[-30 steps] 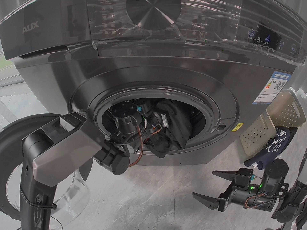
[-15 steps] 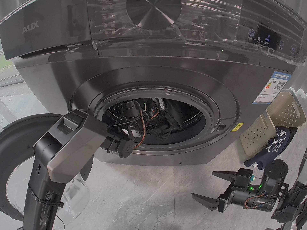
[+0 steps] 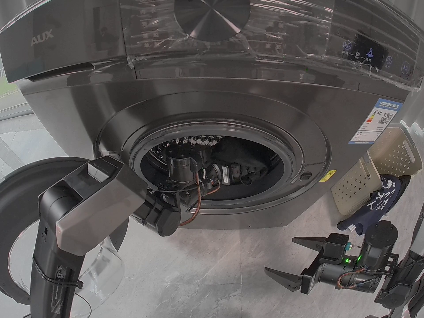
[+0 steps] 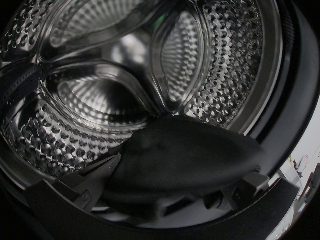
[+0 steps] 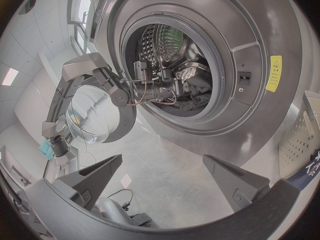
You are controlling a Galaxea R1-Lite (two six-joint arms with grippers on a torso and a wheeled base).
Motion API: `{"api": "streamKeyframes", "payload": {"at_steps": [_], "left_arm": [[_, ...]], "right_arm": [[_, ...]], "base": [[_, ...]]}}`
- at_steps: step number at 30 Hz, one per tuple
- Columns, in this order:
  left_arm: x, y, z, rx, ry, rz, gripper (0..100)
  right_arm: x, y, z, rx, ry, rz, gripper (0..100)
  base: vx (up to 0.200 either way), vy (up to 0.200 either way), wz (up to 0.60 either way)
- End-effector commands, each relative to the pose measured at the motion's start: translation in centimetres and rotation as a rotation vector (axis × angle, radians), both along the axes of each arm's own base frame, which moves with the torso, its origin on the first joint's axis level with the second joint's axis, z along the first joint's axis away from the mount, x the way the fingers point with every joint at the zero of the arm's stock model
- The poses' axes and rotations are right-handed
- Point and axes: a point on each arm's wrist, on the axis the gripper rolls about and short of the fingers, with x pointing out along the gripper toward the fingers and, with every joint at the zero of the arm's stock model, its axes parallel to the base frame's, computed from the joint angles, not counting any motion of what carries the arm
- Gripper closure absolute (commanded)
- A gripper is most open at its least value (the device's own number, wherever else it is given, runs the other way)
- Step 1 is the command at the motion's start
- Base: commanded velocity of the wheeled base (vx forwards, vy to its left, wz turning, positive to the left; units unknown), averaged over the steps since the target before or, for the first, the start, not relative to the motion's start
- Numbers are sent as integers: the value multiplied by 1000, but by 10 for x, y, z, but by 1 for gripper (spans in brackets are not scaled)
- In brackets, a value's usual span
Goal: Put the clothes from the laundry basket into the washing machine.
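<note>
Clothes: one dark garment [image 4: 186,150] is already inside the drum [image 4: 226,50] of the washing machine [image 3: 221,98], toward its front. A navy garment [image 3: 375,204] with white print hangs over the laundry basket [image 3: 395,153], just beside the machine on the robot's right.
Left tool [image 4: 161,160]: it's reached in through the port with jaws spread wide. The dark cloth lies across the gap between them, resting rather than pinched, by my reading.
Right tool [image 3: 281,255]: it hangs low over the floor [image 3: 212,270] near the basket, jaws apart and carrying nothing.
Handling: this is soft, limp, light stuff. Expect it to sag, trail and snag on the port edge, with no stiffness to steer by and nothing fragile about it.
Where to grip: on the navy piece, go for the bunched fold where it drapes over the basket wall. A thick gather should hold better than a single loose layer.
Left wrist view adds: the drum's dimpled steel wall and a raised paddle [image 4: 180,60], plus how the cloth sits against the jaws.
Head view adds: basket, navy garment and right tool together, so their spacing reads at a glance.
Right wrist view adds: the glass door [image 5: 96,114] swung open, and a side look at the left arm passing into the port.
</note>
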Motion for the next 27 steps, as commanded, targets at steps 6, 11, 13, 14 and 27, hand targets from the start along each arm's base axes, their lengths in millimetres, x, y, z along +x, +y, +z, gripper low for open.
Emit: {"api": "streamKeyframes", "payload": {"at_steps": [6, 11, 13, 14, 27], "left_arm": [[-12, -14, -22, 50, 73, -47, 0], [1, -20, -18, 20, 30, -15, 100], [6, -20, -14, 5, 14, -1, 100], [9, -20, -11, -5, 2, 9, 100], [56, 0, 34, -174, -180, 212, 100]], "right_arm": [[-2, 0, -4, -17, 20, 4, 0], [-1, 0, -6, -21, 24, 3, 0], [-1, 0, -6, -22, 25, 3, 0], [-1, 0, -6, -23, 27, 4, 0], [0, 1, -7, -24, 30, 2, 0]], "base": [[0, 0, 0], [0, 0, 0], [0, 0, 0], [0, 0, 0], [0, 0, 0]]}}
